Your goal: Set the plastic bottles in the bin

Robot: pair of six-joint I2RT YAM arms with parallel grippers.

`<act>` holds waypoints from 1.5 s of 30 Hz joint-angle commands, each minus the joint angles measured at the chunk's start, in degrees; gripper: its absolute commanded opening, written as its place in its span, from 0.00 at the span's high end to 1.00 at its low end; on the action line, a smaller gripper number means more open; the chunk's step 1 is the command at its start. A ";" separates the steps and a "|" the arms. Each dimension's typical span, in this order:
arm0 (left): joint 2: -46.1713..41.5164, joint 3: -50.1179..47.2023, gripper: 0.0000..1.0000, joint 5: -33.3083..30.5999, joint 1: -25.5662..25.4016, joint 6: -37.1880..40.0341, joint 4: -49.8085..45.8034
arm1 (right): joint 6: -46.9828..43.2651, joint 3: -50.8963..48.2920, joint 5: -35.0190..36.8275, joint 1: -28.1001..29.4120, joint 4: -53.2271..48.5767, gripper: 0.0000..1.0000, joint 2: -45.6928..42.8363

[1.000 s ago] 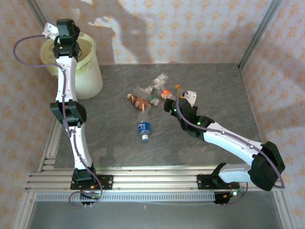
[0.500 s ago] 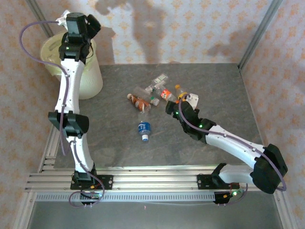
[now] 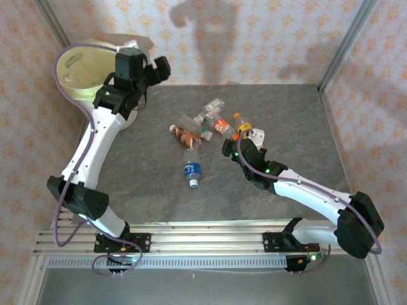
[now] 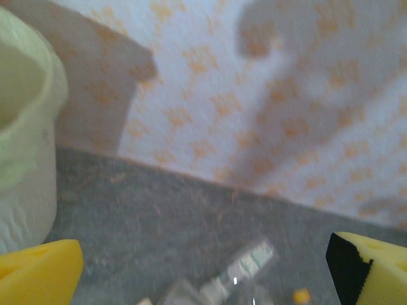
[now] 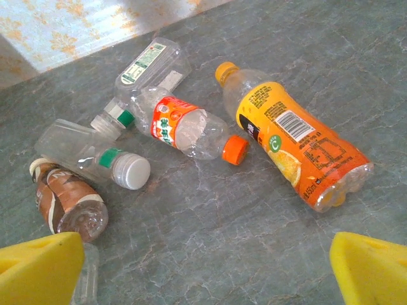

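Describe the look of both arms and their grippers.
The left arm and right arm have white tubular links, black joints and a looping purple cable. The left gripper and right gripper carry yellow pads.

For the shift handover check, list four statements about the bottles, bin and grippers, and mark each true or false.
1. The right gripper is shut on the orange-labelled clear plastic bottle. False: it is open, and the bottle lies free.
2. The blue-labelled clear plastic bottle lies apart from the cluster of bottles. True.
3. The left gripper carries a bottle. False: it is open and empty.
4. The round cream-white plastic bin stands upright at the far left. True.
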 commanded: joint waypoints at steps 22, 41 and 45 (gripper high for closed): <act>-5.13 -40.99 0.00 -0.81 -24.34 -15.60 2.33 | 2.48 -9.93 6.43 -0.40 4.27 0.01 -12.71; 12.21 -35.12 0.00 -8.89 -28.27 -21.69 -1.73 | 1.19 -7.10 2.25 -0.44 -1.53 0.01 -12.28; 15.23 -34.88 0.00 -6.68 -27.63 -22.34 -0.39 | 1.77 -7.47 2.72 -0.48 -0.73 0.01 -11.95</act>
